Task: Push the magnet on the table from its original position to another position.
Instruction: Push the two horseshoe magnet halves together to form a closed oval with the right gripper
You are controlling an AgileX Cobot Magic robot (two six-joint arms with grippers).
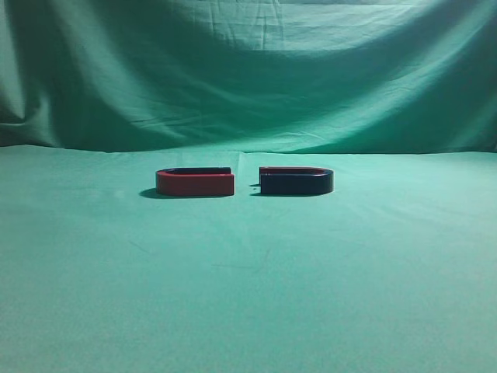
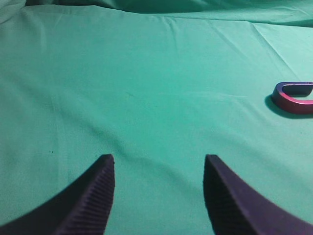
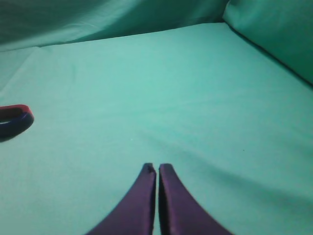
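The magnet (image 1: 296,182) is dark navy-black with a thin reddish top rim and lies flat on the table (image 1: 248,303), right of centre. In the right wrist view it (image 3: 14,122) shows at the left edge, far left of and beyond my right gripper (image 3: 156,168). That gripper is shut and empty above bare cloth. My left gripper (image 2: 159,160) is open and empty, with green cloth between its fingers. Neither gripper shows in the exterior view.
A same-sized red U-shaped magnet (image 1: 194,183) lies just left of the dark one, a small gap between them. It also shows at the right edge of the left wrist view (image 2: 293,98). A draped green backdrop (image 1: 248,70) rises behind the table.
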